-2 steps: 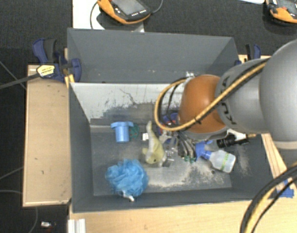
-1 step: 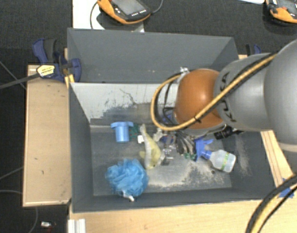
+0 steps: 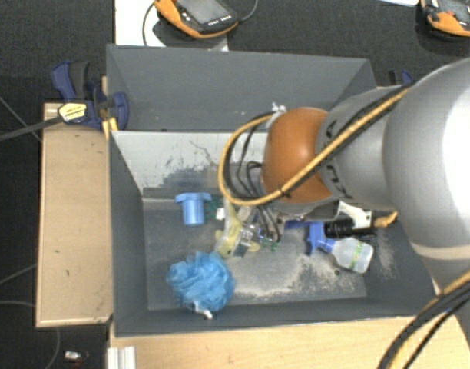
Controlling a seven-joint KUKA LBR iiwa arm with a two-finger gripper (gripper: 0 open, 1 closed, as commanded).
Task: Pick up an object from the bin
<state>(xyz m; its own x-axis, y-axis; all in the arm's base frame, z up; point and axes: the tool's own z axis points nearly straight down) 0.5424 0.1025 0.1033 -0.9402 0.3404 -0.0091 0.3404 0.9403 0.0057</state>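
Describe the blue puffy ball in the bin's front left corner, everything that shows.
The blue puffy ball is a rounded bundle of crumpled, ruffled stuff that looks like soft mesh, light blue, with a small white bit at its lower edge. It rests loose on the bin floor near the front left corner. A pale yellowish thing lies close beside it; contact cannot be told.

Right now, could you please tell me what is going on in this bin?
The robot arm is down in the grey bin, with its gripper low over the middle of the floor, next to a pale yellowish clear thing. A blue cup and a blue mesh sponge lie on the view's left, a clear bottle on its right. Nothing is visibly held.
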